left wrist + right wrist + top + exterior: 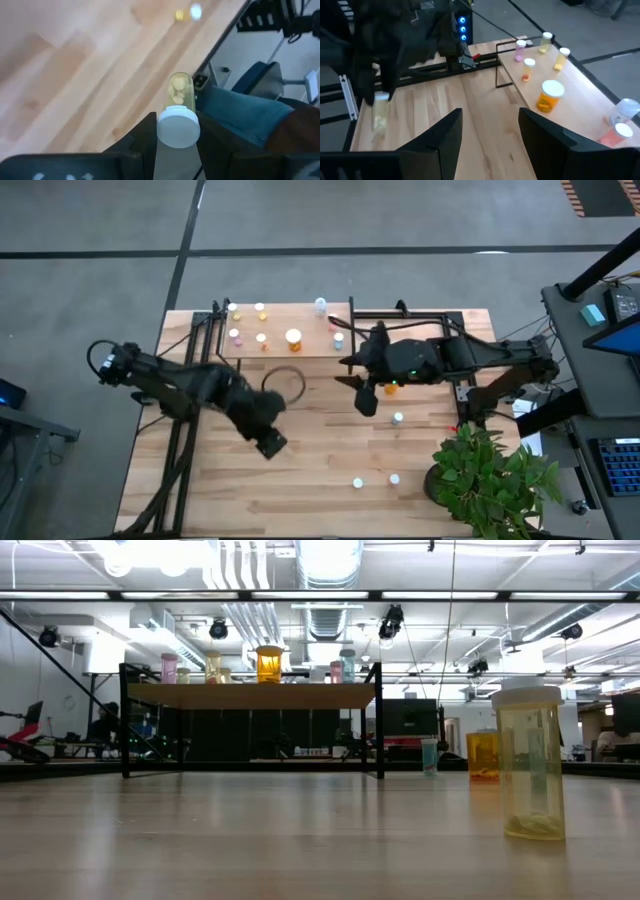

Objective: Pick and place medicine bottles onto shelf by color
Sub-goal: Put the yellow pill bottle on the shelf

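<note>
My left gripper is over the middle-left of the table, shut on a yellowish medicine bottle with a white cap; it also shows in the right wrist view. My right gripper is open and empty, near the shelf's right end. The light-wood shelf stands at the far edge on black legs and carries several bottles, among them an orange one. Loose bottles stand upright on the table: an orange one, and pale ones. My left gripper pinches the bottle's white cap between its two fingers, one on each side. The bottle's body sticks out past the fingertips, in line with the fingers. It is lifted clear of the table and hangs below the gripper in the right wrist view.
A green potted plant stands at the near right corner. Black frame bars run along the table's left side and beside the shelf. In the low view a yellowish bottle stands close by, with an orange one behind it.
</note>
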Robot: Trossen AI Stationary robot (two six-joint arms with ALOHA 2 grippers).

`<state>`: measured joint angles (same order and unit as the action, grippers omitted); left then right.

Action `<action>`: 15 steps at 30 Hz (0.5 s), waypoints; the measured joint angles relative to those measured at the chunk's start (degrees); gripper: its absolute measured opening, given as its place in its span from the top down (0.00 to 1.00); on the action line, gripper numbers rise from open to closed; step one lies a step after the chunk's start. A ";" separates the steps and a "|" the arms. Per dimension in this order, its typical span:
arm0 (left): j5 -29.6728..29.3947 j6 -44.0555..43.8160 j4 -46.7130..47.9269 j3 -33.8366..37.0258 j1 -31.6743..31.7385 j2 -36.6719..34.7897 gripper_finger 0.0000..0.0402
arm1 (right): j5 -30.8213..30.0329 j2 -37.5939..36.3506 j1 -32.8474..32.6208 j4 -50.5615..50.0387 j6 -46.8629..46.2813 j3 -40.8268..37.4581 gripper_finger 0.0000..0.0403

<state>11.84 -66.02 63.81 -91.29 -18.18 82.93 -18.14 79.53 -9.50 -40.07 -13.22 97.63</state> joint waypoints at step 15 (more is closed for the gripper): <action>-9.48 24.35 -5.00 -17.78 22.26 0.27 0.76 | 17.19 -10.90 3.57 38.74 10.15 -27.40 0.54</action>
<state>2.36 -41.67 58.81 -109.07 4.08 83.20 -0.95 68.63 -5.93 -1.33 -3.07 70.23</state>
